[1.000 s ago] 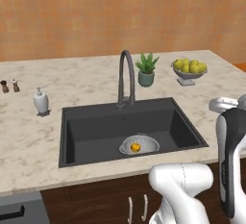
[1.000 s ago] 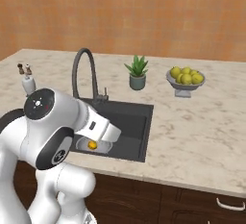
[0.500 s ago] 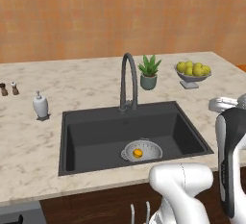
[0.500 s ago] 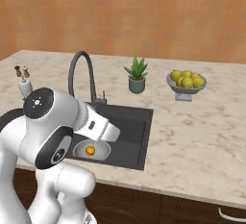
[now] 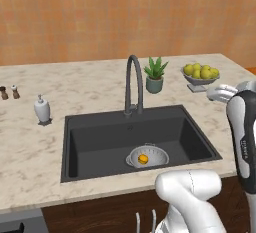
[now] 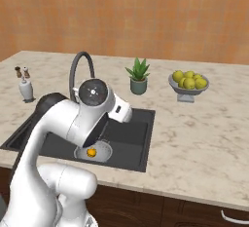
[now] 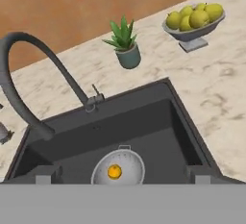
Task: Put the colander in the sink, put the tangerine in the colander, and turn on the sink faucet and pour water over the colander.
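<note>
I am looking down at the colander (image 7: 118, 169), which is sitting in the sink (image 7: 158, 117) just ahead of my gripper (image 7: 120, 172), with the tangerine (image 7: 114, 171) inside it. The fingers (image 7: 45, 173) are standing wide apart and holding nothing. I am judging the faucet (image 7: 33, 81) lever (image 7: 97, 93), farther ahead and left, as small, stiff and slippery; I should push its tip. Its shape is hard to make out.

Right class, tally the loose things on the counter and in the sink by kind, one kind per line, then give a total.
Colander: 1
Tangerine: 1
Potted plant: 1
Fruit bowl of lemons: 1
Soap dispenser: 1
Small shakers: 2
Total: 7
</note>
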